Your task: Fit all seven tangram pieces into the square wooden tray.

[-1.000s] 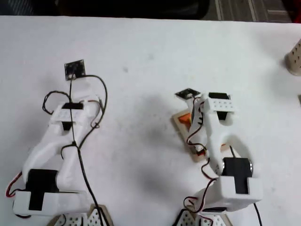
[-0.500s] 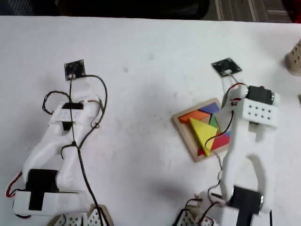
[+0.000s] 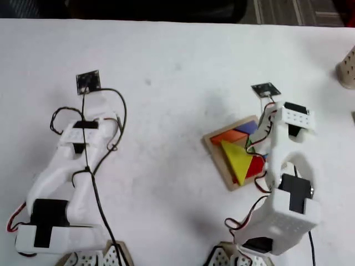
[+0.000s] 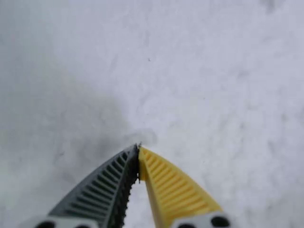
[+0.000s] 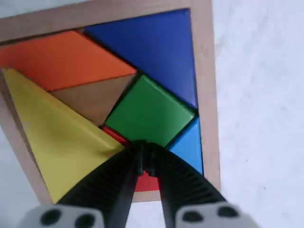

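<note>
The square wooden tray lies turned at an angle on the white table, right of centre. In it are an orange piece, a dark blue triangle, a green square, a light blue triangle, a red piece and a big yellow triangle. A brown triangular patch shows between the orange and the green. My right gripper is shut on nothing, its tips over the red piece by the green square. The right arm stands over the tray's right edge. My left gripper is shut above bare table.
The left arm rests folded at the table's left, with black cables looping beside it. A beige perforated object stands at the far right edge. The table's far edge runs along the back.
The right arm, which covered the tray a second ago, swung off to the right and then drew back to the tray's right edge, uncovering the pieces. The left arm has not moved.
</note>
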{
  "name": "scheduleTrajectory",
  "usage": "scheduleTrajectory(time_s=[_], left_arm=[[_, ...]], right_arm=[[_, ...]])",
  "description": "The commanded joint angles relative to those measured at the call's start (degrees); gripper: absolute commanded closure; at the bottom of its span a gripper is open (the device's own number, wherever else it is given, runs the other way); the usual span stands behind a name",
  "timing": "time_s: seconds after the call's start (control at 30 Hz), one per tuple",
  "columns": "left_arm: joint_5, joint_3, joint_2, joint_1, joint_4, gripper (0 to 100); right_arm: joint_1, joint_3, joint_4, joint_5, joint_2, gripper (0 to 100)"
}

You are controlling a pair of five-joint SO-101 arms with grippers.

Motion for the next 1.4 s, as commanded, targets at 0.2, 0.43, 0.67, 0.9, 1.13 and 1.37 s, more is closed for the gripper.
scheduleTrajectory(time_s=[0.2,0.43,0.67,0.9,1.13,1.37], left_arm=[[-0.53,-0.35,-2.68,0.57,-1.85,98],[-0.53,-0.35,-2.68,0.57,-1.85,98],[-0.53,-0.44,-2.68,0.57,-1.85,98],[-0.53,-0.44,-2.68,0.75,-1.85,98],[-0.53,-0.35,-2.68,0.57,-1.85,98],[-0.53,-0.26,-2.68,0.48,-1.85,98]], right_arm=[[-6.99,-1.93,2.07,-4.31,0.75,98.1],[-8.13,-1.93,4.44,-4.75,-0.84,98.1],[-5.41,4.22,7.08,-5.27,-9.01,98.1],[-7.6,21.36,3.3,-3.34,-22.46,98.1],[-13.67,27.52,-2.77,-7.91,-25.54,98.1],[-14.9,24.0,1.27,-9.14,-25.1,98.1]])
